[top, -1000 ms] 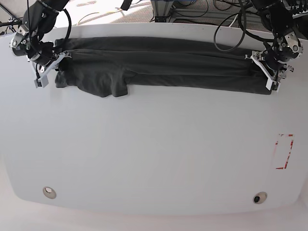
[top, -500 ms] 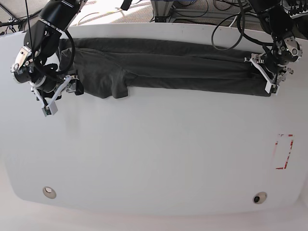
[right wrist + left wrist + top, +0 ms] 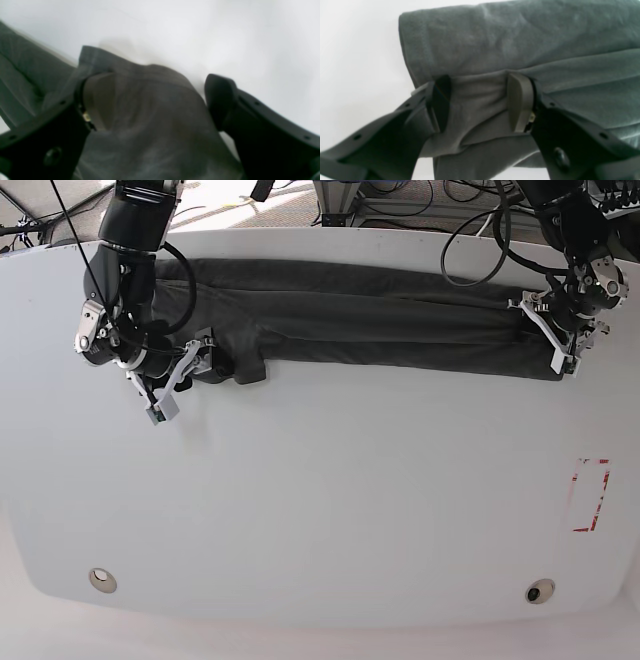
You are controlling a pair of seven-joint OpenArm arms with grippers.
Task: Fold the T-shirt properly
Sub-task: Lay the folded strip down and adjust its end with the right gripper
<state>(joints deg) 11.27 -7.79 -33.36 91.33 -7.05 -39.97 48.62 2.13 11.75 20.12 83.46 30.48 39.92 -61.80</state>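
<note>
The dark grey T-shirt (image 3: 380, 310) lies folded into a long strip along the table's far edge. My right gripper (image 3: 190, 370), on the left of the base view, is open around the cloth near the strip's left end. In the right wrist view the cloth (image 3: 150, 125) bulges between its fingers (image 3: 97, 100), and the gripper (image 3: 155, 100) is open around that thick bunch. My left gripper (image 3: 560, 340) is at the strip's right end. In the left wrist view its fingers stand half open around a fold of the shirt (image 3: 520, 37).
The white table (image 3: 320, 510) has a red-marked rectangle (image 3: 590, 495) near its right edge and two round holes (image 3: 102, 580) (image 3: 540, 591) near the front. Cables (image 3: 480, 220) and frame parts lie behind the far edge.
My right gripper has swung forward and inward. The left arm and the right end of the strip have barely moved.
</note>
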